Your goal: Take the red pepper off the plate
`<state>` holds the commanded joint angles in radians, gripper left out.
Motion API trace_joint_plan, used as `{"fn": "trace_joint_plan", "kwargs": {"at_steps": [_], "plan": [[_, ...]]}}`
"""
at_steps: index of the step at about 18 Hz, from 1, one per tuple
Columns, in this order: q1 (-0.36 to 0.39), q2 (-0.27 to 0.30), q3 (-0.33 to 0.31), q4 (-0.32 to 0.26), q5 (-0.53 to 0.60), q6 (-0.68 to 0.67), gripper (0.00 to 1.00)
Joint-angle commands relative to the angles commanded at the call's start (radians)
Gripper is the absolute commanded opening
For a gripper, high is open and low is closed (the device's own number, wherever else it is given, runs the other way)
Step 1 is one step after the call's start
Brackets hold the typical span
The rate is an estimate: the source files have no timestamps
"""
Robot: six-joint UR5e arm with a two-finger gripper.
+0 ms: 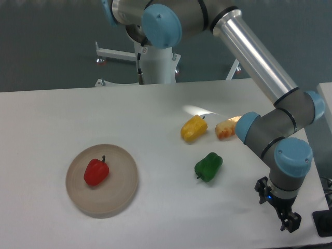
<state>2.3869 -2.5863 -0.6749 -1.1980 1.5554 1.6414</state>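
Pepper (96,171): glossy red, short dark stem, on tan plate (122,192) nr front-left edge.
Gripper (289,222): front-right corner, fingers open.

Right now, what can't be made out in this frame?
- Orange-yellow item: partly hidden by the arm's elbow joint.
- Dark object: cut off by the right edge.
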Motion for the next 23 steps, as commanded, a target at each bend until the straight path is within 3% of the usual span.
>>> {"fn": "trace_joint_plan", "kwargs": {"at_steps": [8,11,15,17,23], "plan": [[-0.012,0.029,-0.011,-0.009,-0.002,-0.058,1.00],[-0.035,0.051,-0.012,-0.058,-0.003,-0.089,1.00],[-0.087,0.119,-0.038,-0.167,-0.002,-0.205,1.00],[-0.129,0.176,-0.084,-0.215,-0.003,-0.308,1.00],[-0.235,0.346,-0.317,-0.210,-0.041,-0.544,1.00]]}}
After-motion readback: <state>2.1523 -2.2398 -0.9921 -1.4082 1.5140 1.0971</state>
